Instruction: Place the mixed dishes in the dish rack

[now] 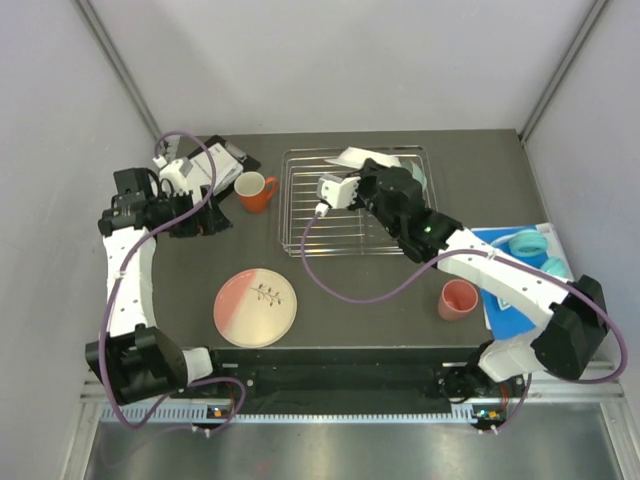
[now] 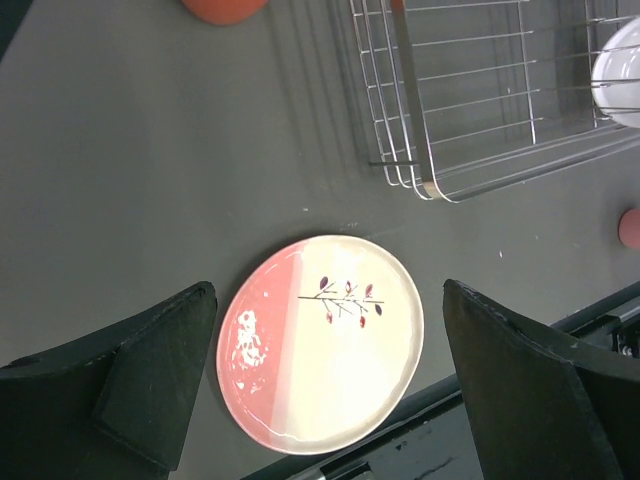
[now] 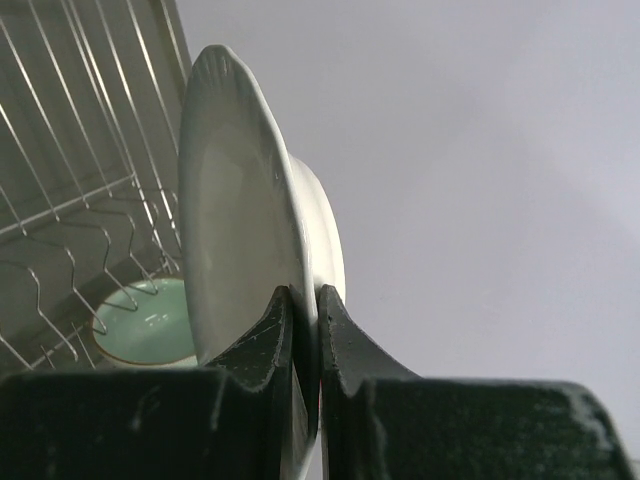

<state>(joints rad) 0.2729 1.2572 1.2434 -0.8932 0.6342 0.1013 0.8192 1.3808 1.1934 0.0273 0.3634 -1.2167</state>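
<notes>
A dark bench (image 1: pixel 200 330) with two robot arms bolted at its near edge. The rack (image 1: pixel 340 225) lies toward the far edge, about midway across. The right gripper (image 3: pixel 303 295) is over the rack, its two fingers pinched tight on the rim of the white plate (image 3: pixel 240 230), which stands on edge. Whether the plate touches the bars cannot be told. The bowl (image 3: pixel 150 325) sits inside the rack, in its far right corner, beyond the held plate. The mug (image 1: pixel 255 192) stands on the bench just beside the rack's left side. The pink plate (image 2: pixel 320 340) lies flat close to the near edge, left of centre, apart from everything else. The cup (image 1: pixel 459 299) stands upright near the near edge, right of centre, beside a blue mat (image 1: pixel 510 310) that carries two turquoise rings (image 1: pixel 525 242). The left gripper (image 2: pixel 328 287) is by the left edge, its fingers spread wide with nothing between them, and its camera looks down on the pink plate.
</notes>
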